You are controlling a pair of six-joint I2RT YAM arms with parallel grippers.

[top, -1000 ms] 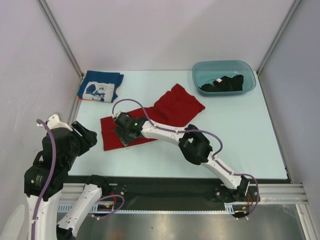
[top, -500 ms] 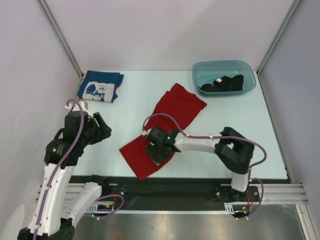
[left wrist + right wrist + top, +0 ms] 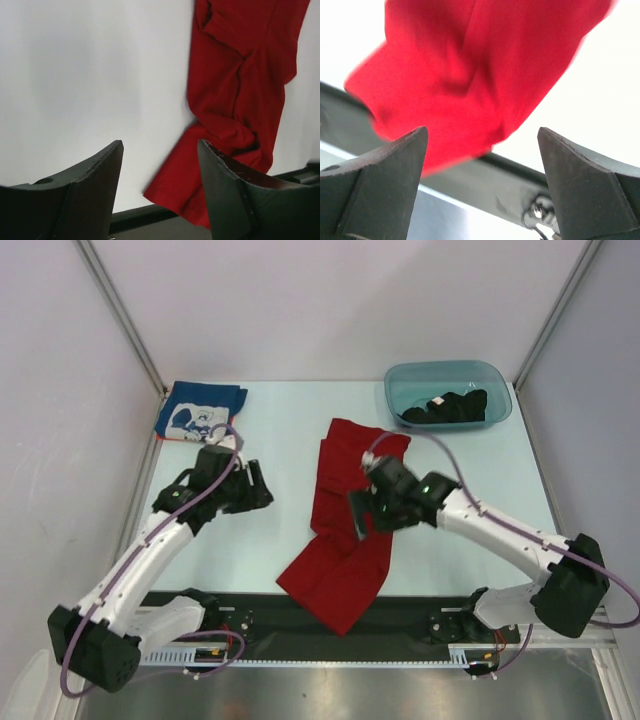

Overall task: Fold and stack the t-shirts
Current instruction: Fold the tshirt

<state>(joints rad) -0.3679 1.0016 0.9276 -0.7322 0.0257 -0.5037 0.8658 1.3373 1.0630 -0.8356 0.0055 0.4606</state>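
Note:
The red t-shirt (image 3: 348,510) lies rumpled in a long strip down the middle of the table, its near end hanging over the front edge. It also shows in the left wrist view (image 3: 240,95) and the right wrist view (image 3: 475,65). My right gripper (image 3: 361,512) hovers over its middle, open and empty (image 3: 482,132). My left gripper (image 3: 260,490) is left of the shirt over bare table, open and empty (image 3: 160,146). The blue t-shirt (image 3: 200,412) with white print lies folded at the far left. The black t-shirt (image 3: 447,405) lies in the teal tub.
The teal plastic tub (image 3: 405,377) stands at the far right corner. A black rail (image 3: 420,610) runs along the table's front edge, under the shirt's hanging end. Grey walls close in the left, back and right sides.
My right arm swung from the left side to the middle and the red shirt went with it, from slanted to lengthwise over the front edge. My left arm stretched out from its folded pose towards the shirt.

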